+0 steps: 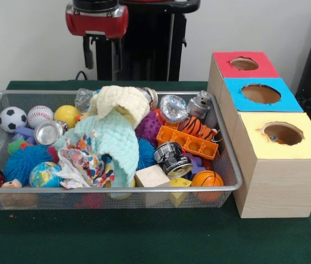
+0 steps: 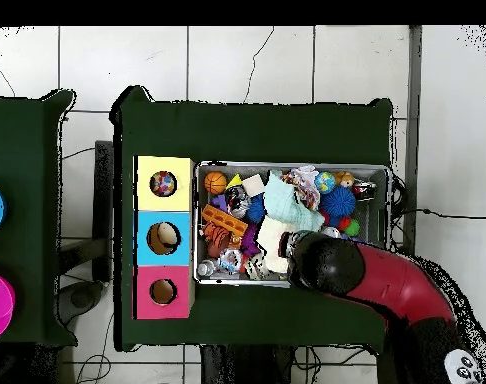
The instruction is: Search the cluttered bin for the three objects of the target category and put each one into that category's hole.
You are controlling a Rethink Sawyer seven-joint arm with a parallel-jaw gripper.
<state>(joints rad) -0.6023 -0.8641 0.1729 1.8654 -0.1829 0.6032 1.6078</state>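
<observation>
Patchy printed bundle (image 1: 86, 163) lay crumpled lengthwise in the bin (image 1: 116, 190), well below the gripper (image 1: 101, 52) hanging over the far rim. Couldn't tell its grip. Yellow hole (image 1: 282, 133) sat off beside the bin.

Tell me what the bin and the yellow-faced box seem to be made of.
The bin: silver wire mesh with a thick, shiny rim, likely metal. The yellow-faced box: pale wood, judging by the grain lines on its side; the matte yellow top looks painted or papered.
</observation>
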